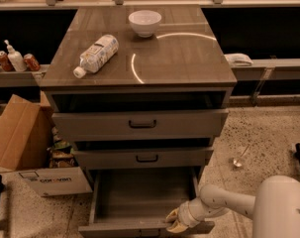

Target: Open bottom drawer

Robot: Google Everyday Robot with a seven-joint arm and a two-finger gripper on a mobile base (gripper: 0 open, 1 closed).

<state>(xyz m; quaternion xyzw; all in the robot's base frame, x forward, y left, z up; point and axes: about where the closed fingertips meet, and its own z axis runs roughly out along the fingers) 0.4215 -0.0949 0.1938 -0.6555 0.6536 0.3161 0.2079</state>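
Note:
The bottom drawer (139,195) of the grey-brown cabinet stands pulled far out, its plain grey inside showing empty. Its front (120,229) runs along the lower edge of the view, partly cut off; its handle is barely visible. My gripper (175,222) is at the drawer's front right corner, its yellowish fingers curled over the top edge of the front. The white arm (224,205) reaches in from the lower right.
The top drawer (139,124) and middle drawer (144,157) are slightly pulled out. A plastic bottle (96,54) and a white bowl (144,23) lie on the cabinet top. A cardboard box (25,148) stands on the floor at left. A spoon (238,160) lies on the floor at right.

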